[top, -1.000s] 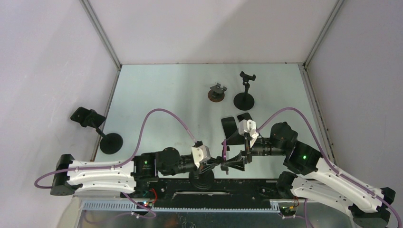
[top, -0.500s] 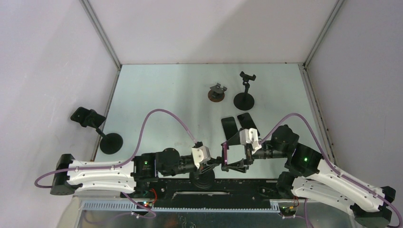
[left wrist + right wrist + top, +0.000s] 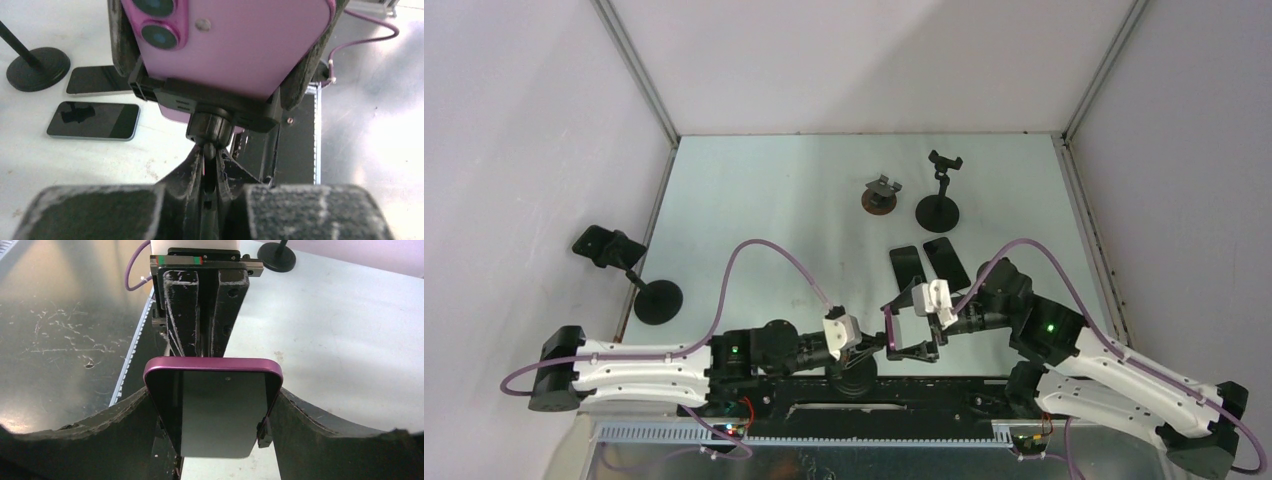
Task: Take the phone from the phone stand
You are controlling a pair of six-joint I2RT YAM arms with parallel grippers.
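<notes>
Pink dual-camera phone (image 3: pixel 220 420), lower centre, sits in a black clamp-topped phone stand (image 3: pixel 220 107). The right gripper (image 3: pixel 214 395) pinches its long edges, and the left gripper (image 3: pixel 207 167) is pressed onto the stand's stem.

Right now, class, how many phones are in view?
3. One dark-screened flat phone lies on the pale table, a second dark phone beside it; a pink-cased phone is clamped in the black stand by the arms' bases. Others may hide under arms.

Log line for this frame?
left gripper shut on phone stand stem | right gripper shut on pink phone | phone seated in stand
</notes>
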